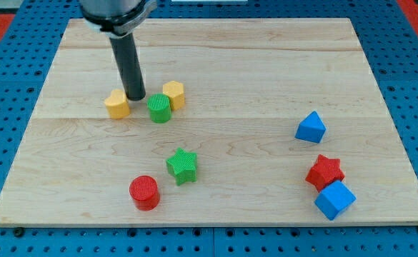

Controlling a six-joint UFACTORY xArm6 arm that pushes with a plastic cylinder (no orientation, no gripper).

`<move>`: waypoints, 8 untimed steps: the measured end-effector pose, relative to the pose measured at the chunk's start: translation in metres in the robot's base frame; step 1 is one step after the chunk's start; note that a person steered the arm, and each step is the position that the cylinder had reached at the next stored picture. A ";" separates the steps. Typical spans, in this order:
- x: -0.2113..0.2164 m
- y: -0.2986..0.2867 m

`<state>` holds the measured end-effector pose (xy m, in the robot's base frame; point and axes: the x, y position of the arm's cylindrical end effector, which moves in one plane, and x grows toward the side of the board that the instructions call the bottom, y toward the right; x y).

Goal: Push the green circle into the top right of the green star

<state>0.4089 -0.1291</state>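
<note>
Push barely begun: my tip (pixel 136 97) just left of green circle (pixel 159 108); green star (pixel 183 165) well below. No jaws, only rod.

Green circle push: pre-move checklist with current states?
1. My tip visible: ok.
2. Tip beside green circle, at its upper left: ok; contact: cannot tell.
3. Tip on the side for pushing down-right toward green star: ok.
4. Lane from circle to star's top right free of blocks: ok.
5. Yellow blocks flank tip and circle, may get nudged: not ok.
6. Red circle away from lane: ok.
</note>
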 end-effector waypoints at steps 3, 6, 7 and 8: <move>0.007 0.074; 0.059 0.103; 0.059 0.138; 0.081 0.109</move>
